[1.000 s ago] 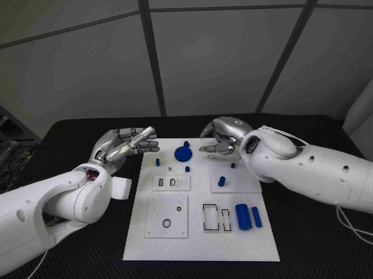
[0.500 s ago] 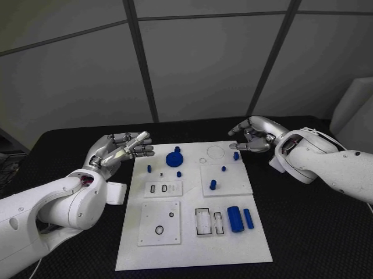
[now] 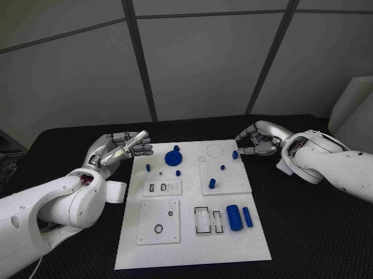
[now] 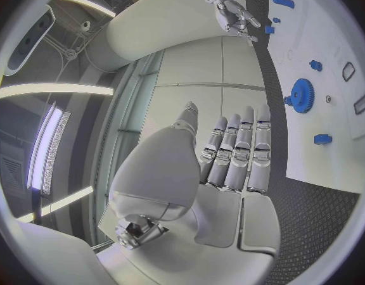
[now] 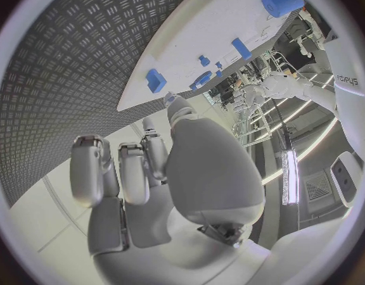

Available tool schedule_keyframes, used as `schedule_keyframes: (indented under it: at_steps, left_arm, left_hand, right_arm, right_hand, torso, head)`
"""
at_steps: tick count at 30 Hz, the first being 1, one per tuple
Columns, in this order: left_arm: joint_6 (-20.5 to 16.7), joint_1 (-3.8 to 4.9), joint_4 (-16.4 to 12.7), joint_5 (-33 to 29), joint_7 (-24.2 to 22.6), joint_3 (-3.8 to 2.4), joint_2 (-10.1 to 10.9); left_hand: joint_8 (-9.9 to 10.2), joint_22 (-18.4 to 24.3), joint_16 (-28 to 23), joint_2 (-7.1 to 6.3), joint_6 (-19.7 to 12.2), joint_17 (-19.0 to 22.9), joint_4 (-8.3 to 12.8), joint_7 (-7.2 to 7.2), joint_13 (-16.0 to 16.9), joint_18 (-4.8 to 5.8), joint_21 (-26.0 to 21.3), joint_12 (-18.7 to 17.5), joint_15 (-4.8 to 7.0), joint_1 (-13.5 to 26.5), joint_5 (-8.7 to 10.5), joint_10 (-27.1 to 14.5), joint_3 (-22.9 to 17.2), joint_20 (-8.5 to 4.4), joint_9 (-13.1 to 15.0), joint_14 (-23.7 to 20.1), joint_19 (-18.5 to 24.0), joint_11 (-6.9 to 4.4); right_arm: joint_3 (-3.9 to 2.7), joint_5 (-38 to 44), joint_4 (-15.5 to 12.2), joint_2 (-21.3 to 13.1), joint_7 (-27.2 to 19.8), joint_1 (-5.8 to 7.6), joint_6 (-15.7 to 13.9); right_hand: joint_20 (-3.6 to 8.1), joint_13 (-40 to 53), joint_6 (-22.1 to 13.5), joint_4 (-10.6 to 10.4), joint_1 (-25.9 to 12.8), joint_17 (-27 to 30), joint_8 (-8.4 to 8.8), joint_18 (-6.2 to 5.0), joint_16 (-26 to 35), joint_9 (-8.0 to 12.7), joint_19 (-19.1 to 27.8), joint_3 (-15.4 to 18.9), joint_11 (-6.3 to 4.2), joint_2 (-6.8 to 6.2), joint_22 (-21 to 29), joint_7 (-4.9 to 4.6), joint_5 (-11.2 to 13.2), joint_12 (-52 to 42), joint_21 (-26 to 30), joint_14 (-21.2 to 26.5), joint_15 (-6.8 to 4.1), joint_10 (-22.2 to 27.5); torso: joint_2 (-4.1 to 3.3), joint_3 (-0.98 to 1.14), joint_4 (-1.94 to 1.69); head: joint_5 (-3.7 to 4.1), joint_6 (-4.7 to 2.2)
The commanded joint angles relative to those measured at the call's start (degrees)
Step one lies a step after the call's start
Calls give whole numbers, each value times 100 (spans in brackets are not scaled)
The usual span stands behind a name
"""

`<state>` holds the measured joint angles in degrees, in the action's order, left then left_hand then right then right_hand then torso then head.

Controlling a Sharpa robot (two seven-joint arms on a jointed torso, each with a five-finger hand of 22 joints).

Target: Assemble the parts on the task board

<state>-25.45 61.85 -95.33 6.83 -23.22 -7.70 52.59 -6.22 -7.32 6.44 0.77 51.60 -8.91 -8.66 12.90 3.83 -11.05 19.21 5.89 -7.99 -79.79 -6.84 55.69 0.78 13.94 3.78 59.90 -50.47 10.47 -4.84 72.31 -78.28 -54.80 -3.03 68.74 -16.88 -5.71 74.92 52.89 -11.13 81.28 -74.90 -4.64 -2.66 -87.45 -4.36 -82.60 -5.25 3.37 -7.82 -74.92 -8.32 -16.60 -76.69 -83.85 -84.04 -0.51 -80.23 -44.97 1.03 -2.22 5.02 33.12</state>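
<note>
Both hands empty: right hand point(image 3: 259, 141) curled, farther off the task board point(image 3: 194, 244); left hand point(image 3: 119, 149) unmoved, fingers straight.

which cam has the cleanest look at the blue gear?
Head view: the blue gear sits unobstructed near the task board's far edge. Left wrist view shows it too, toothed rim clear but bent by the fisheye. In the right wrist view I can't pick it out.

Blue parts point(image 3: 234, 217) lie on the white task board point(image 3: 237, 244), on a black table point(image 3: 312, 232).
</note>
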Motion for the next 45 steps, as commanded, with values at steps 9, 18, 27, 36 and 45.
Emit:
schedule_keyframes:
  at_steps: [9,18,27,36,45]
  left_arm:
    - [70,0,24,36,-23,-3,-21]
    - [64,-1,35,36,-27,-3,-27]
    - [64,-3,44,36,-25,-3,-37]
    - [50,-5,44,36,-9,-3,-30]
    - [47,-8,42,36,-5,-3,-25]
  left_hand:
    - [27,9,-28,19,9,-7,32,24,-5,61,-22,-29,-3,-19,10,-14,-12,18,-2,16,-39,9]
    - [30,11,-33,20,9,-9,41,24,-5,61,-24,-32,-3,-28,9,-14,-14,18,-2,15,-37,8]
    - [30,11,-33,20,9,-9,41,24,-5,61,-24,-32,-3,-28,9,-14,-14,18,-2,15,-37,8]
    - [39,16,-50,34,11,-17,74,27,-6,61,-30,-43,-4,-58,7,-13,-26,18,-2,17,-34,10]
    - [41,17,-54,39,11,-19,81,28,-6,61,-31,-45,-4,-64,6,-13,-30,18,-2,17,-34,10]
  right_arm:
    - [0,189,66,64,24,-70,476]
    - [0,202,117,128,37,-80,517]
    - [-1,221,190,231,21,-137,597]
    - [-1,278,222,271,9,-163,649]
    - [-2,298,247,282,41,-166,606]
  right_hand:
    - [23,167,-32,13,35,-916,24,-19,-2,7,7,16,15,3,-137,-15,-9,10,12,-464,-19,6]
    - [23,169,-33,14,37,-924,24,-19,-5,7,6,17,16,4,-139,-15,-12,7,11,-465,-19,4]
    - [19,201,105,61,88,-953,-39,-14,-17,-26,-12,30,14,89,-164,-14,-45,-22,1,-473,-16,-22]
    - [22,249,317,122,148,-991,-123,-5,-32,-64,-39,4,12,207,-209,-16,-42,-65,-18,-482,-20,-59]
    - [22,265,351,129,155,-1018,-132,2,-43,-68,-57,-9,14,243,-242,-21,-43,-81,-33,-488,-18,-71]
  torso:
    - [7,-16,-2]
    - [6,-18,4]
    - [10,-19,-5]
    - [9,-15,9]
    - [12,-15,0]
  head:
    - [-27,59]
    - [-23,88]
    - [-35,83]
    - [-59,99]
    - [-50,111]
